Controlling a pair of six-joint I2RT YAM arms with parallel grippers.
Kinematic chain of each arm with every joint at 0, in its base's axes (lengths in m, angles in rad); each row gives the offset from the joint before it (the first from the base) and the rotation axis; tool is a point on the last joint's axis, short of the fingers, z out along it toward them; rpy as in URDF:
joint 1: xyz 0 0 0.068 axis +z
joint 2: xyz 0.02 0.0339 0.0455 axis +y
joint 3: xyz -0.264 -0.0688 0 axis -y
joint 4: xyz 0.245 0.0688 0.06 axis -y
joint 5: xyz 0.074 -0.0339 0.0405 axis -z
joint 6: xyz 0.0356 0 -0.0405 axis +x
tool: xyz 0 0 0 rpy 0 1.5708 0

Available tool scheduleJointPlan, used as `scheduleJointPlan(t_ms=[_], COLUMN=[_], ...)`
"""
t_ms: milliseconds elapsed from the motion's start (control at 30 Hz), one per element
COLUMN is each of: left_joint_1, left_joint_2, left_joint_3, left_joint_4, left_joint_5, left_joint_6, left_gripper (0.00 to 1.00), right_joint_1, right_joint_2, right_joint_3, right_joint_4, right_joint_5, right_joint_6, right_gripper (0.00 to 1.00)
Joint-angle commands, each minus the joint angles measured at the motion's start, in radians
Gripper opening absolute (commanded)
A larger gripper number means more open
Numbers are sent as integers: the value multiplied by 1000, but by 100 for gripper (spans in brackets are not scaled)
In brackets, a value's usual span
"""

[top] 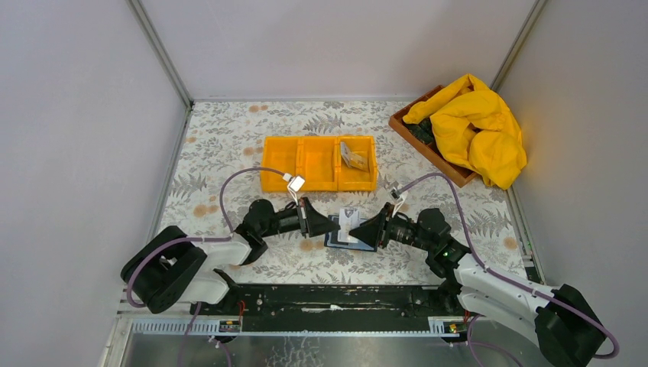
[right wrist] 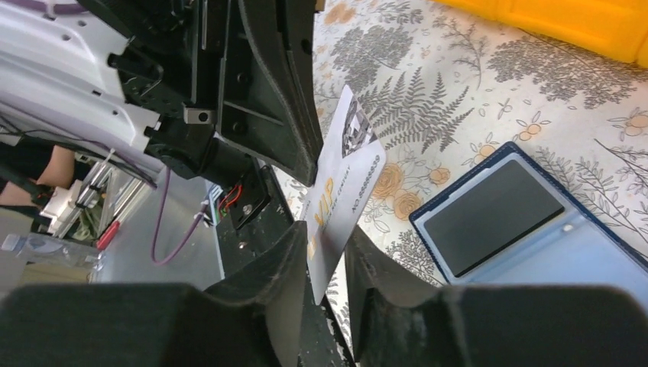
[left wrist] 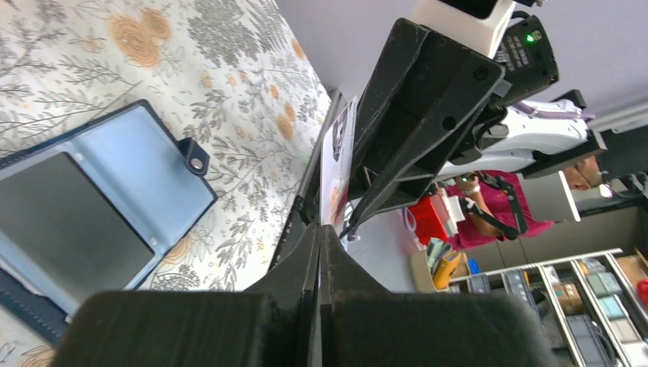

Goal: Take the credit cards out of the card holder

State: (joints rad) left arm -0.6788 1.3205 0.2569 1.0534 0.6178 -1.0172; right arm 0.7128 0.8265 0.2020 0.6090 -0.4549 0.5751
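Left gripper pinches a thin shiny card at twelve o'clock of the flat blue wallet; right gripper, apart, hides its right side.

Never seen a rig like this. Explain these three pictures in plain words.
Two black-and-white robot arms are bolted to a flower-patterned table. One picture looks down from above; the others come from a camera on each wrist. On the table lie an open dark blue folding card holder, an orange three-compartment plastic tray with small cards in its right-hand compartment, and a wooden box holding yellow cloth. A white card stands inside the right gripper, near the shut left gripper; which one grips it is unclear.
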Motion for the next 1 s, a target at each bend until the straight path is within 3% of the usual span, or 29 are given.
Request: scheduleJointPlan(t_ms=[0,233,300,433,567,733,967], left_joint_1=[-3,-2,-2,-1,5,6,5], left_joint_2=[30,45,38,10,-32,-72,-61], left_joint_3=[2,3,-5,-36,-18,-7,27], left_joint_4=[182,181,183,243,158,161,113], left_joint_5=[35,25,12,27,60,117,203], left_joint_6=[-55,-49,-39,26,86,102,132], left_gripper=[0,0,3,37,52,54,45], right_joint_1=[7,8,8,8,8,8,8], right_joint_2=[-15,-42,-46,-33,-6,-18,-37], right_joint_3=[2,0,1,14,27,28,56], right_joint_4=[102,66,56,61,89,89,-10], right_joint_5=[-94,-91,-95,-189,-314,-404,-432], right_joint_6=[14,2,-1,-8,14,10,-30], right_gripper=[26,1,0,0,0,0,0])
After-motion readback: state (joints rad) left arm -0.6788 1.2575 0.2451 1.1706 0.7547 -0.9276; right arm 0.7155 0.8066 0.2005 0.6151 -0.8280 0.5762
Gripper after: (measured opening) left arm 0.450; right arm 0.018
